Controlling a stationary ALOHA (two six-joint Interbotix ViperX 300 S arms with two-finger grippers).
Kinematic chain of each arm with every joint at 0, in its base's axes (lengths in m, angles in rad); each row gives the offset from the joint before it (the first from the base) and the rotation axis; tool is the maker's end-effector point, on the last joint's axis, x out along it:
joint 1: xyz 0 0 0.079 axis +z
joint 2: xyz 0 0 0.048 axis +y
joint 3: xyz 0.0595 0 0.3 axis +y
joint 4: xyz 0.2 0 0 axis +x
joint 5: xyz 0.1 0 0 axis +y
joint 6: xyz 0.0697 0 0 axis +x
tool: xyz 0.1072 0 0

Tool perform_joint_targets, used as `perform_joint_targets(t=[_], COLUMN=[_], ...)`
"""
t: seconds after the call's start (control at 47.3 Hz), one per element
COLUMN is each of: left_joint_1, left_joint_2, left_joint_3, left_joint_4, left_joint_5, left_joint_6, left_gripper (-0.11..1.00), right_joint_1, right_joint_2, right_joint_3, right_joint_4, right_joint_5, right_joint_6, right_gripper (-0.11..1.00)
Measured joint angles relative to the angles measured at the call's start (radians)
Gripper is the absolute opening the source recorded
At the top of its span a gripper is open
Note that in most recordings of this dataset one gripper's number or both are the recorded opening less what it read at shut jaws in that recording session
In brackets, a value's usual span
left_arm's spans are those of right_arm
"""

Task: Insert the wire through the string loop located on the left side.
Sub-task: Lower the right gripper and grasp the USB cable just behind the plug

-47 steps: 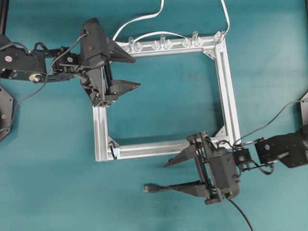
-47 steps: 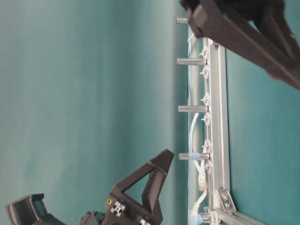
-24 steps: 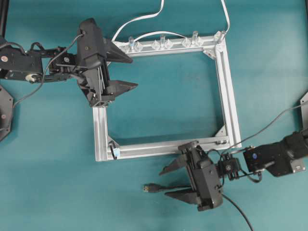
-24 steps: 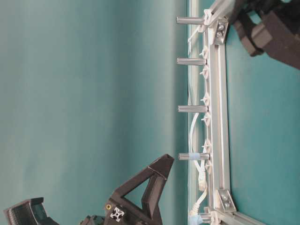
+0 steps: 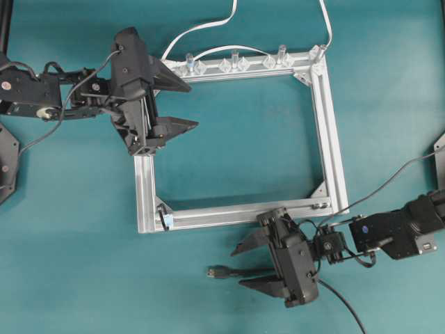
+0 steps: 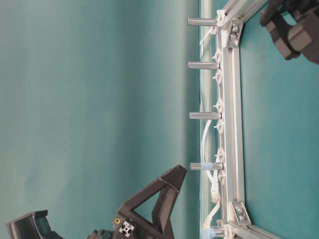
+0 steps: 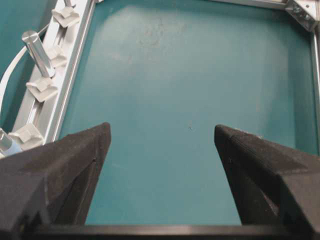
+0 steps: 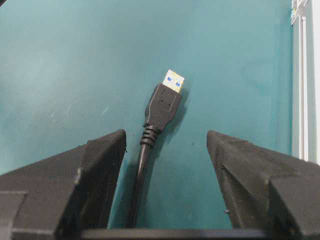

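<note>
Teal table: spread right hand [image 5: 249, 264] has slid leftward to straddle the wire [image 5: 224, 272]; spread left hand [image 5: 182, 106] unchanged

1. No text, label, brand name or number can be read in any view.
2. The wire's [image 8: 161, 116] plug and the aluminium frame [image 5: 331, 132] carry no legible marking.

**Materials rundown: mostly matt stuff here**

The table [image 5: 83, 264] is a matt teal surface with faint scuffs. The frame [image 5: 332, 149] looks like brushed silver aluminium, with off-white plastic clips [image 5: 229, 65] and shiny metal posts [image 6: 204, 64]. The wire [image 8: 145, 165] has a smooth black plastic plug with a bright metal tip. Both grippers' jaws look grainy, matt black plastic.
</note>
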Motion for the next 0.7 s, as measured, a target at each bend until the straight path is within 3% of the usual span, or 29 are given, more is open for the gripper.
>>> perform_joint_targets(t=[0.697], left_joint_1=[0.000], left_joint_2=[0.000], left_joint_3=[0.000], left_joint_4=[0.000], left_joint_5=[0.000], left_joint_6=[0.000], left_gripper=[0.86], right_joint_1=[0.003], right_joint_2=[0.029], right_joint_3=[-0.005], right_joint_4=[0.006], right_joint_5=[0.057], right_joint_6=[0.002], right_gripper=[0.72])
